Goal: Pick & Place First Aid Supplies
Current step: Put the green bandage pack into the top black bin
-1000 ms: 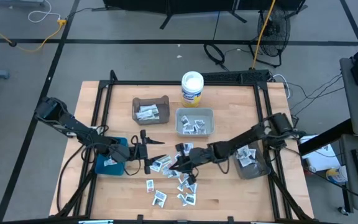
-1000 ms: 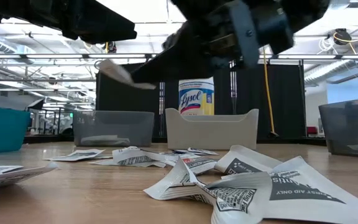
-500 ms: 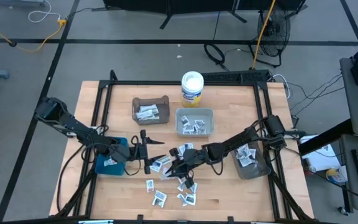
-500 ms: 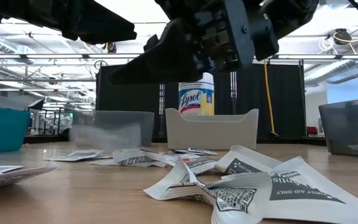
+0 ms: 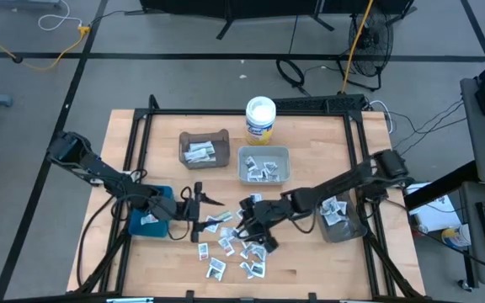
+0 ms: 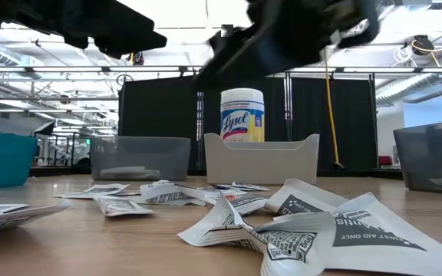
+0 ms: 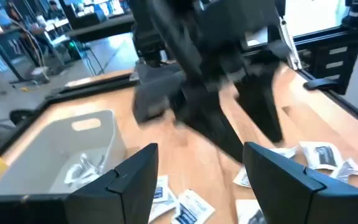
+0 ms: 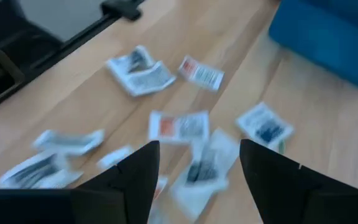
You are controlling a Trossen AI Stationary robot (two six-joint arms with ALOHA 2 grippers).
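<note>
Judging by their crumpled look, we take the first aid supplies (image 5: 230, 246) for light, thin, slippery packets strewn mid-bench (image 5: 310, 269); we would pinch 1 by a raised edge. Our right pincer (image 5: 244, 227) hovers over them, fingers spread, empty. Our left pincer (image 5: 197, 207) waits spread beside the blue bin (image 5: 135, 224), reaching toward the pile.

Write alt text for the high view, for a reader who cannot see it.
Two dark robot arms meet over a scatter of small white first aid packets on a wooden table, the right gripper over the pile and the left gripper beside a teal bin. Brown, pale grey and dark grey bins hold packets; a Lysol tub stands at the back.
</note>
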